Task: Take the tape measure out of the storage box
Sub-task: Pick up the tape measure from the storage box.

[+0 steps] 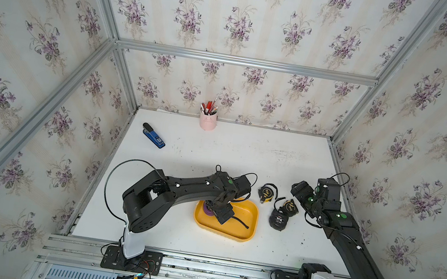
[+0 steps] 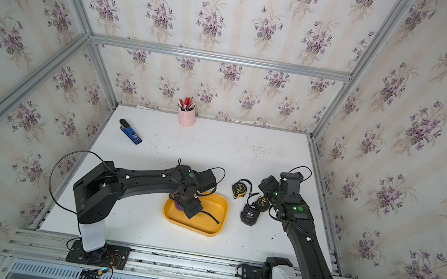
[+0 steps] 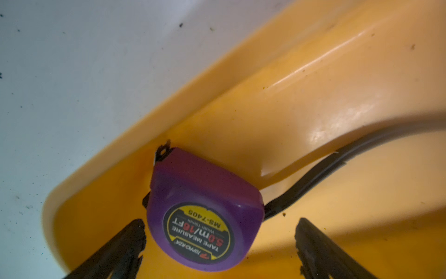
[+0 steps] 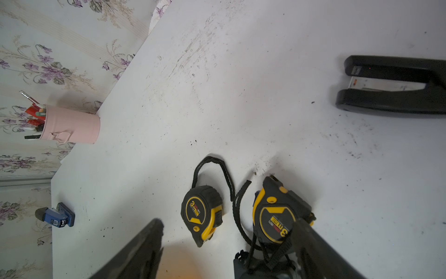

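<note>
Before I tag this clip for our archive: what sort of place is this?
Probably a mock-up robot test cell, not a real office: flowered wallpaper panels are set in a bare aluminium frame, and the white table carries desk props such as a pink pen cup and a blue stapler.

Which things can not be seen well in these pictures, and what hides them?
- Purple tape measure: in both top views the left arm covers nearly all of it.
- Black tape measure: in the right wrist view the picture's edge cuts it off.
- Storage box: the left wrist view shows only one corner.
- Pens in the pink cup: too small to count in both top views.
</note>
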Robot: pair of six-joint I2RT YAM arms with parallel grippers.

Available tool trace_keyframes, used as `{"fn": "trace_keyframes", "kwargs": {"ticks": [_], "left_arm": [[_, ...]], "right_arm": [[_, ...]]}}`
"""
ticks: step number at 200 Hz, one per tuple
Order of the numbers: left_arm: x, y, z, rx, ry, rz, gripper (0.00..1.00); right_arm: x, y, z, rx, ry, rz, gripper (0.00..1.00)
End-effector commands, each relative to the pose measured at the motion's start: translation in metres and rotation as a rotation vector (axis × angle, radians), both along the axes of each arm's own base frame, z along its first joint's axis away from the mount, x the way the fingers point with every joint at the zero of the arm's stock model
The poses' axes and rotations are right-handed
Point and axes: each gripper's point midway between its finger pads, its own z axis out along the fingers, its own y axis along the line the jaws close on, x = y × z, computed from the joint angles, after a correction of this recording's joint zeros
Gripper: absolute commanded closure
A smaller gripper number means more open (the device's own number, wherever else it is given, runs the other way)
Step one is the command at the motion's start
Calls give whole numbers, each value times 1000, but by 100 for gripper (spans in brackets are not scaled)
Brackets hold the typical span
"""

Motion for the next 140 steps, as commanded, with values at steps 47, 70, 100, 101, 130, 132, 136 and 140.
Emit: {"fn": "trace_keyframes", "kwargs": {"ticks": [47, 70, 100, 101, 130, 132, 136, 140], "left_arm": [[-6, -7, -17, -22, 47, -21, 0], [-8, -16, -11, -70, 58, -6, 0], [-10, -26, 0, -90, 58, -8, 0], [-10, -26, 1, -91, 57, -9, 0], [-9, -32, 13, -99, 44, -13, 0], [-9, -32, 13, -97, 43, -13, 0], [-8, -30, 14, -91, 39, -11, 0], [-7, -30, 15, -87, 33, -12, 0]], "right_arm": [[3, -1, 5, -11, -18, 1, 13], [5, 0, 3, -4, -13, 5, 13], [7, 2, 1, 2, -13, 9, 13], [7, 1, 1, 2, -13, 7, 13], [7, 2, 0, 5, -12, 10, 13], [7, 3, 0, 5, -13, 11, 13], [8, 2, 1, 5, -16, 11, 13], [8, 2, 0, 4, -13, 10, 13]]}}
